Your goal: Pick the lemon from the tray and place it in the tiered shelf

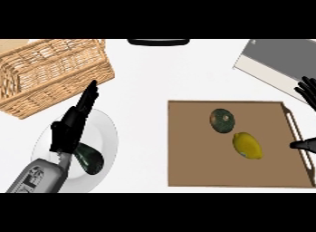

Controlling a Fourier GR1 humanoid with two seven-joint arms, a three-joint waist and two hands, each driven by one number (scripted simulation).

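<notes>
A yellow lemon (247,145) lies on the brown tray (200,172), right of its middle. The grey tiered shelf (280,63) sits at the upper right, partly cut off by the view's edge. My right hand (315,97) shows at the right edge, over the tray's right rim, open with fingers spread and the thumb pointing left toward the lemon; it touches nothing. My left hand (72,124) rests open over a plate at the left, fingers straight and pointing up toward a basket.
A dark green round fruit (222,120) lies on the tray just above the lemon. A wicker basket (50,74) stands at the upper left. A white plate (107,131) holds a dark green vegetable (89,159). A black object (158,41) sits at the top middle.
</notes>
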